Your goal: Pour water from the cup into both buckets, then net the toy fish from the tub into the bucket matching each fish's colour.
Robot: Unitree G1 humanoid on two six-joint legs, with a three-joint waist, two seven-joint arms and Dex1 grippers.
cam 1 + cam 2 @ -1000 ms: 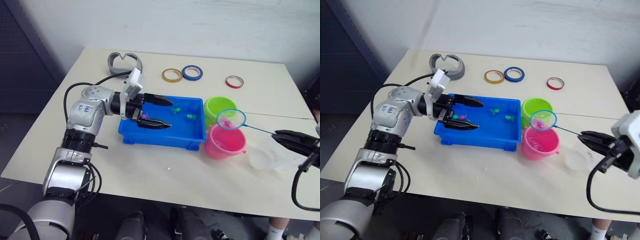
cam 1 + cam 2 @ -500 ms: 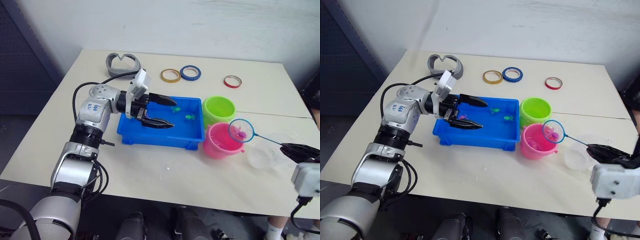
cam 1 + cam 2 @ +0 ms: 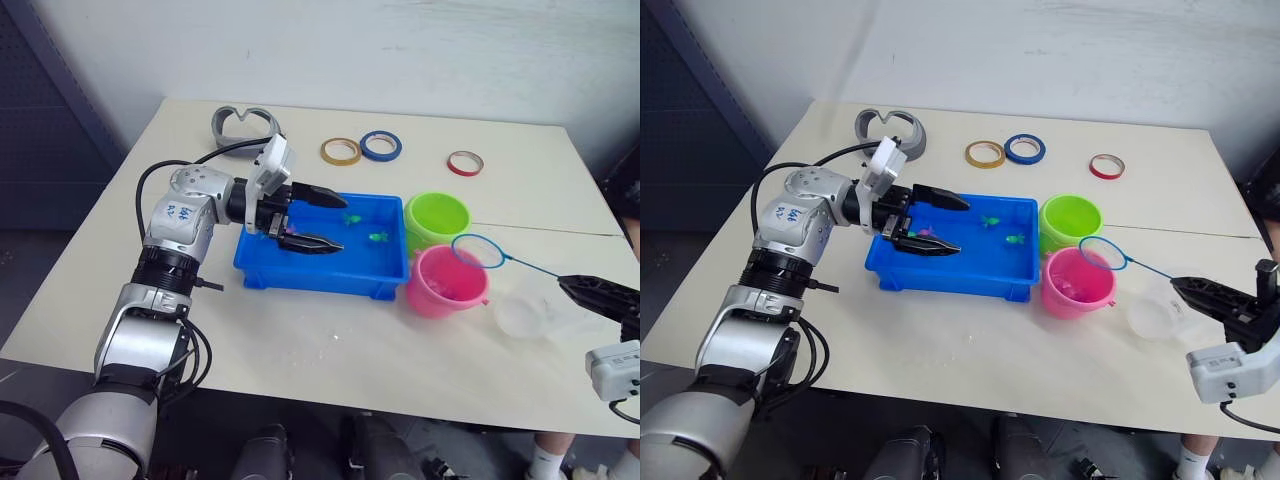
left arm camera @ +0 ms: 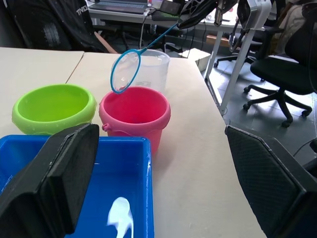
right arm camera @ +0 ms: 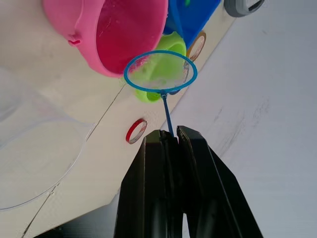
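Netting step: right pincer (image 5: 169, 136) grasps the net (image 3: 1103, 254) handle above the pink bucket (image 3: 1077, 281); left pincer (image 3: 943, 224) is released. Next, return to the tub (image 3: 955, 276).

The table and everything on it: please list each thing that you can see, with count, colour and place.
Rectangular plastic tub: one, bright blue, table middle.
Tiny plastic toy fish: a few, green and pink, inside the tub.
Small round plastic bucket: one, lime green, right of the tub.
Small round plastic bucket: one, pink, nearer than the green one.
Clear plastic cup: one, colourless, right of the pink bucket.
Hoop net: one, blue rim, above the pink bucket.
Tape rings: three, yellow, blue, red, far side.
Grey curved part: one, far left.
Left gripper: jaws open, over the tub.
Right gripper: jaws shut on the net handle.
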